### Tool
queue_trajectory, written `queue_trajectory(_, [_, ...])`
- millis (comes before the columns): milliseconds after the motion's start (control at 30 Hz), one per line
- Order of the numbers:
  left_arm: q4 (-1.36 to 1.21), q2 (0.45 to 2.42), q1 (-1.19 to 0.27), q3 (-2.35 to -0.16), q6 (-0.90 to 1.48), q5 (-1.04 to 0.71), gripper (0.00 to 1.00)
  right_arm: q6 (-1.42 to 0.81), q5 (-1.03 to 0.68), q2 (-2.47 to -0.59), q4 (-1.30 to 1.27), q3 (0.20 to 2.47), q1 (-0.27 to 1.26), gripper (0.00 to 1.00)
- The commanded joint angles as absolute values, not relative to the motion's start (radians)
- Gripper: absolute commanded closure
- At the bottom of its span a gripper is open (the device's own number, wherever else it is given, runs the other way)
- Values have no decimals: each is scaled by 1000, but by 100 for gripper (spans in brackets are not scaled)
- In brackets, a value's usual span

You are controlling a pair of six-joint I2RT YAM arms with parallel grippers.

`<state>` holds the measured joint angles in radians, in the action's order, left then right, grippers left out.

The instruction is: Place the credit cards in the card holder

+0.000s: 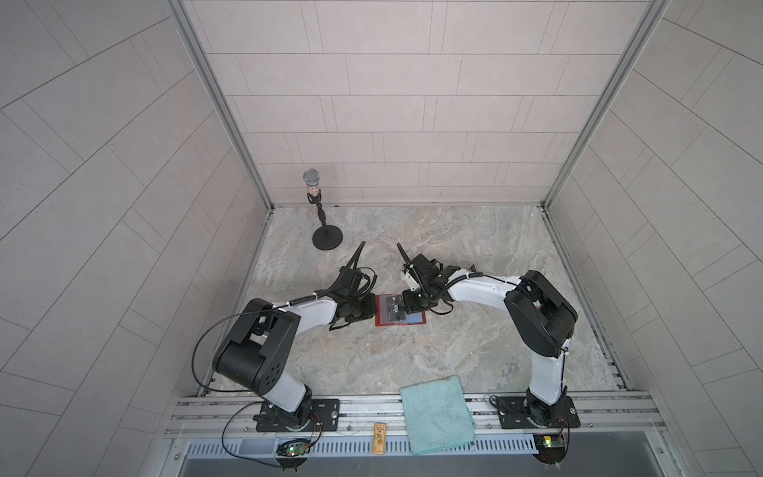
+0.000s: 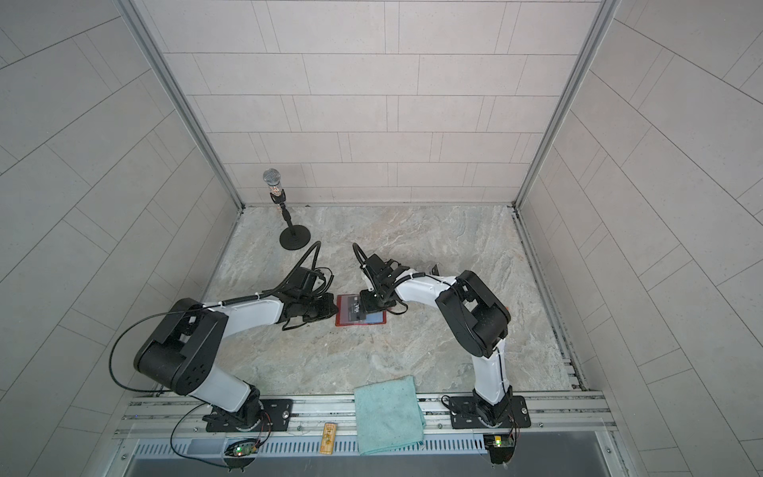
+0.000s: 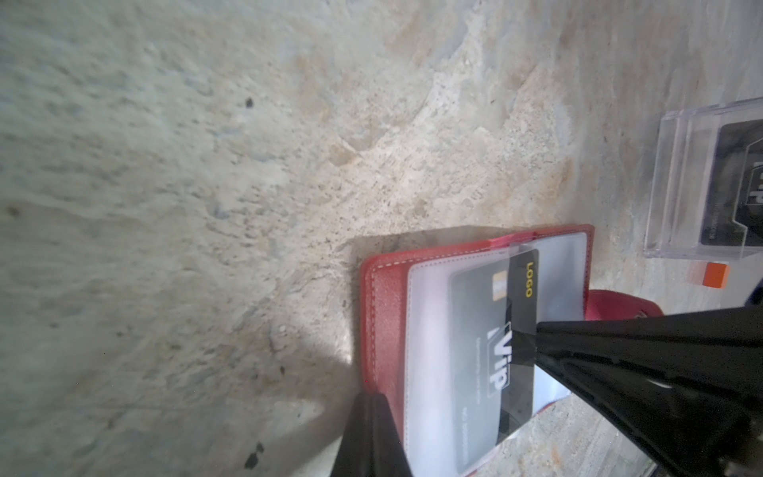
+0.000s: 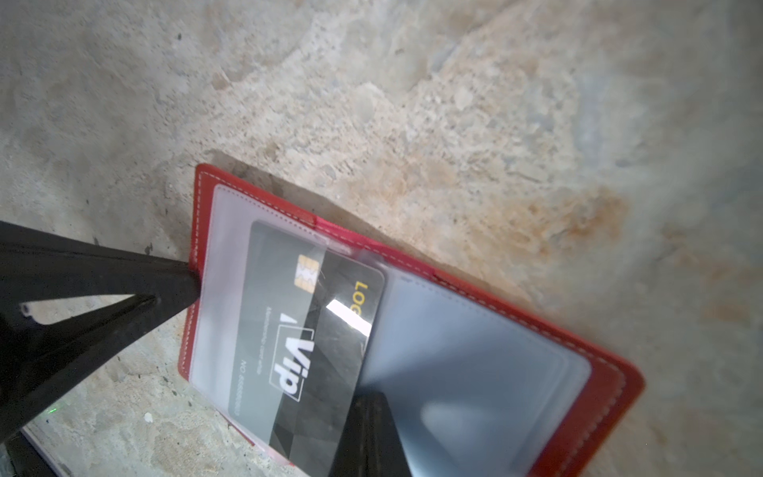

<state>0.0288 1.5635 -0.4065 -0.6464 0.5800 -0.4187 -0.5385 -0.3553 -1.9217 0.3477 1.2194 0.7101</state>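
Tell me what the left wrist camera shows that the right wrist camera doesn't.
Only the left wrist view: a clear plastic box holding another black card, an orange block and a red snap tab. Only the right wrist view: the card holder's second page, bluish, mostly unobstructed. Both: the open card holder with the black Vip card partly in a clear sleeve.

Microphone (image 1: 311, 177), teal cloth (image 1: 435, 413), clear box (image 3: 702, 181), orange block (image 3: 716, 274)

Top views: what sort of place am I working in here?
Likely a purpose-built robot test booth: tiled walls in metal framing, a stone-look table, left arm and right arm bolted to a front rail, a microphone.
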Motion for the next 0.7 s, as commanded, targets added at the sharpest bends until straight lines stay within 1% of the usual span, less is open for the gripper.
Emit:
queue_trajectory(0, [52, 1557, -418, -624, 587, -425, 100, -551, -384, -1948, 349, 1221, 724, 96])
queue_trajectory(467, [40, 1563, -420, -627, 588, -446, 100, -582, -460, -1970, 279, 1223, 725, 97])
queue_trajectory(667, [43, 1564, -419, -627, 585, -443, 100, -588, -463, -1968, 268, 1221, 725, 97])
